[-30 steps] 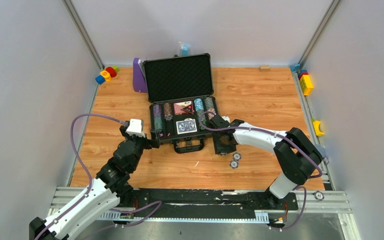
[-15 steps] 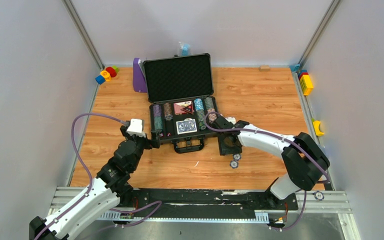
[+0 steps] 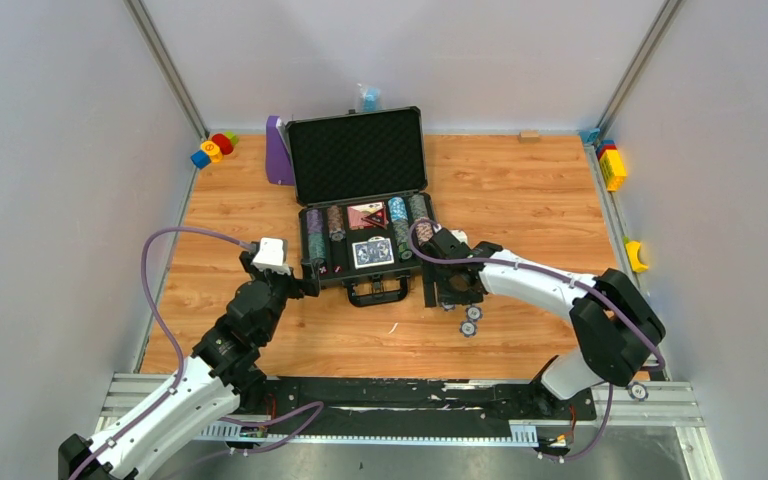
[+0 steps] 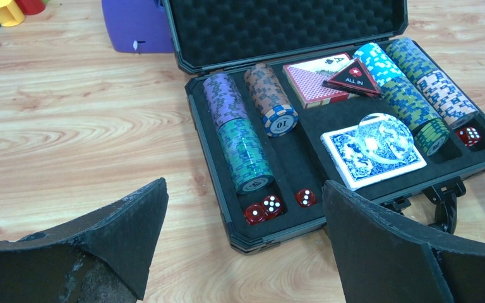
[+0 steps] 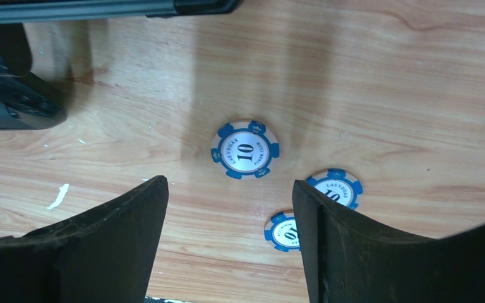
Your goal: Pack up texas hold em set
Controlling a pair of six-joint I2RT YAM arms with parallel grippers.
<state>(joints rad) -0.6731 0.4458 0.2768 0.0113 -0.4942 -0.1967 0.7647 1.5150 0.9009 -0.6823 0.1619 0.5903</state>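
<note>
Hovering over three loose blue-white chips (image 5: 245, 149) on the table (image 3: 520, 190), right gripper (image 5: 227, 189) spread, empty | left gripper (image 4: 245, 189) spread wide, empty, near the case's front-left corner | briefcase (image 3: 358, 155) open mid-table; chip rows (image 4: 243, 142), two card decks (image 4: 372, 151), red dice (image 4: 271, 205) inside.

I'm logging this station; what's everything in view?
case: one, dark grey, open, mid-table
chip rows: four, mixed colours, inside case
loose chips: three, blue-white, table right of case
card decks: two, red and blue, inside case
all-in marker: one, black-red, on red deck
dice: at least four, red, case front
stand: one, purple, left of lid
toy blocks: several, bright, far corners
left gripper: open, black, before case
right gripper: open, black, over loose chips
</note>
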